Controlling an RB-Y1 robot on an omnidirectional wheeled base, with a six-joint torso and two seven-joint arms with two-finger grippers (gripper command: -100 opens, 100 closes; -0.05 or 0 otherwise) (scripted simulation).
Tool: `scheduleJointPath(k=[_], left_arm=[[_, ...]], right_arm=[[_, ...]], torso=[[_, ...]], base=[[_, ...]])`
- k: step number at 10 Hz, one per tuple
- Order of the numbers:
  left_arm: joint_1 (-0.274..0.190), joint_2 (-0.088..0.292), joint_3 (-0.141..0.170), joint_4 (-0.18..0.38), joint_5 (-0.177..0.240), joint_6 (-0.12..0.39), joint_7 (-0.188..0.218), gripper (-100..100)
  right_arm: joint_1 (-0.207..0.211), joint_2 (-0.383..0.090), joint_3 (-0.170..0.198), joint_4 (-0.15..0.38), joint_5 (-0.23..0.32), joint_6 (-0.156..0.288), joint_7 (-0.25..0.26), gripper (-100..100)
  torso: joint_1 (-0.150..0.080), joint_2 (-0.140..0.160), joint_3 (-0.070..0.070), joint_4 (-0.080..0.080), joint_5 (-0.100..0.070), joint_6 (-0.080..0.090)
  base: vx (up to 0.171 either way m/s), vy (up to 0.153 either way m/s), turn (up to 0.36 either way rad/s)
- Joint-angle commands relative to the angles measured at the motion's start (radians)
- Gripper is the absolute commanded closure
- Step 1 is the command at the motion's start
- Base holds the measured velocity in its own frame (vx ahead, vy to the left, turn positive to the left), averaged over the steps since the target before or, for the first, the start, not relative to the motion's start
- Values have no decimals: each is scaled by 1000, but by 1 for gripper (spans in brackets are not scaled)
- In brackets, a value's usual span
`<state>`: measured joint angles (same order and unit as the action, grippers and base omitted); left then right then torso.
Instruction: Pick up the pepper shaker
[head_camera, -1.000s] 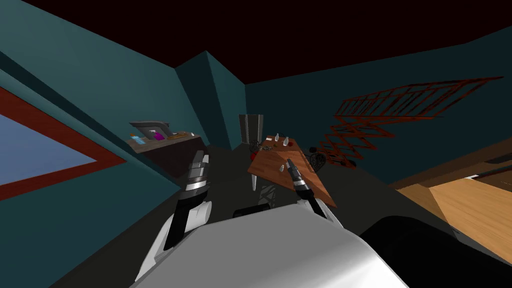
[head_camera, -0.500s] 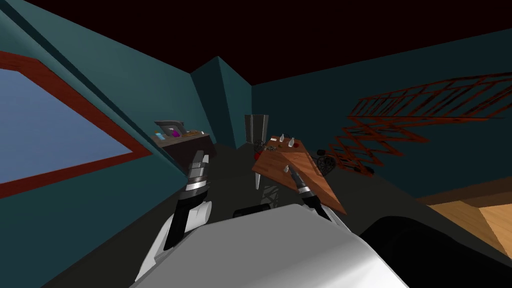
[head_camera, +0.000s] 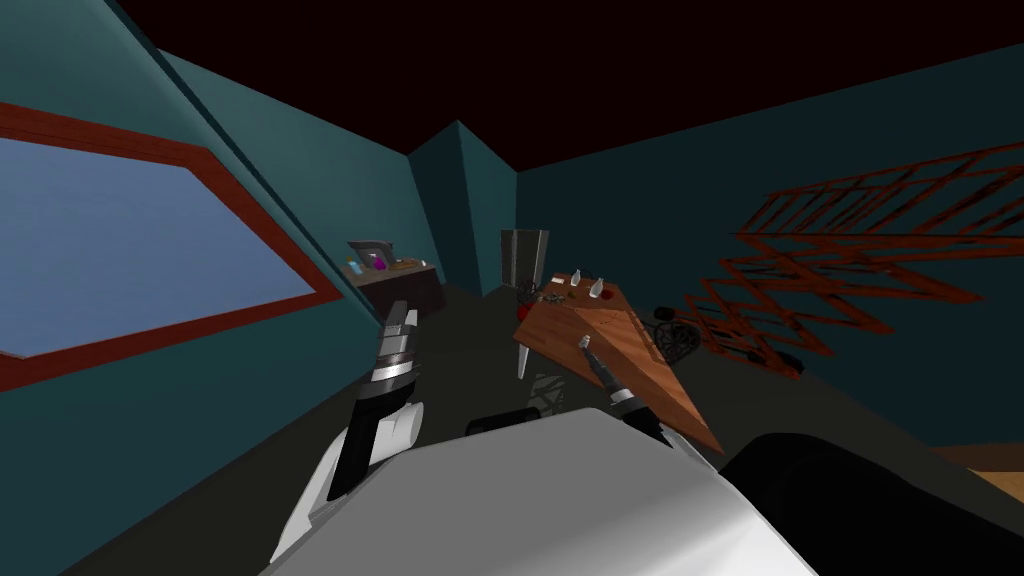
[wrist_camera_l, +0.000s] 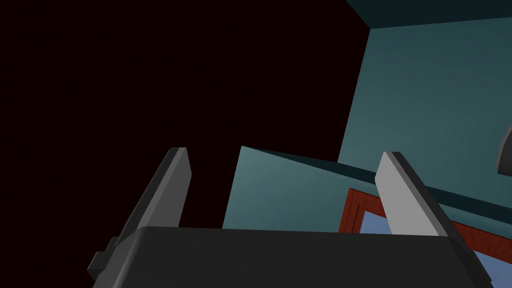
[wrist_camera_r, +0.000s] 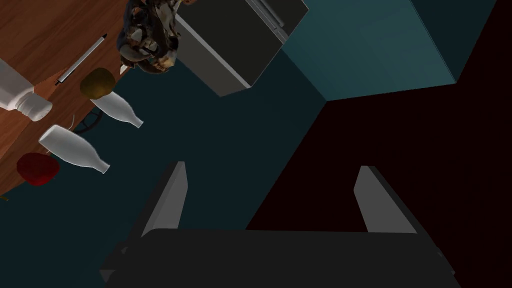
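Two alike white bottle-shaped shakers stand at the far end of a wooden table. I cannot tell which one is the pepper shaker. The right wrist view shows both shakers off to one side of my fingers, with nothing between the jaws. My right gripper hovers open over the table's middle, well short of them. My left gripper is raised left of the table, open and empty.
Near the shakers lie a white tub, a pen, a red lump, an olive lump and a dark knobbly object. A grey cabinet stands behind the table, a dark counter at the left wall, and red lattice frames on the right.
The whole head view has swung: I have turned left, so window, table and lattice slid right. My right gripper stays open over the table.
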<state>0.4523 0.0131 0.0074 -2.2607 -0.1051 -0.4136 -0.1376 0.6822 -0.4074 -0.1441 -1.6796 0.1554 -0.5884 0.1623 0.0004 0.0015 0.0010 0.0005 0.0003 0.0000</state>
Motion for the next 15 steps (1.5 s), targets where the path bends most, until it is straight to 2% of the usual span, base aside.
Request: scheduleJointPath(k=[1,3,4,5,6,8,9,11,12,13,14,15], left_arm=[[0,0,0,0,0,0,0,0],[0,0,0,0,0,0,0,0],[0,0,0,0,0,0,0,0],[0,0,0,0,0,0,0,0],[0,0,0,0,0,0,0,0],[0,0,0,0,0,0,0,0],[0,0,0,0,0,0,0,0],[0,0,0,0,0,0,0,0],[0,0,0,0,0,0,0,0],[0,0,0,0,0,0,0,0],[0,0,0,0,0,0,0,0],[0,0,0,0,0,0,0,0]], right_arm=[[10,-14,-4,30,6,-4,6,-100],[32,-62,-7,111,34,-24,32,-100],[32,-62,-7,131,34,-24,32,-100],[40,-87,-6,172,48,-33,43,-100],[40,-87,-6,183,48,-33,43,-100],[53,-138,1,261,75,-52,60,-100],[53,-138,1,290,75,-52,60,-100],[61,-190,15,367,102,-70,72,-100],[61,-190,15,399,102,-70,72,-100],[61,-190,15,399,102,-70,72,-100],[63,-216,25,436,116,-79,76,-100],[63,-216,25,454,116,-79,76,-100]], torso=[[0,0,0,0,0,0],[-1,-1,0,0,0,0],[-1,-1,-1,0,0,0],[-1,-1,-1,0,0,1],[-1,-1,-1,0,0,0],[-2,-2,-1,0,0,0],[-3,-3,-2,-1,-1,0],[-3,-3,-2,-1,-1,0],[-4,-4,-2,-1,-1,0],[-4,-4,-2,-1,-1,1],[-2,-3,-2,-1,-1,1],[-2,-3,-2,-1,0,0]], base=[[-6,15,91],[1,18,216],[6,5,101],[11,6,196],[11,-2,70],[22,-6,224],[28,-20,78],[33,-26,235],[38,-31,75],[19,-11,-47],[22,-9,166],[24,-21,106]])
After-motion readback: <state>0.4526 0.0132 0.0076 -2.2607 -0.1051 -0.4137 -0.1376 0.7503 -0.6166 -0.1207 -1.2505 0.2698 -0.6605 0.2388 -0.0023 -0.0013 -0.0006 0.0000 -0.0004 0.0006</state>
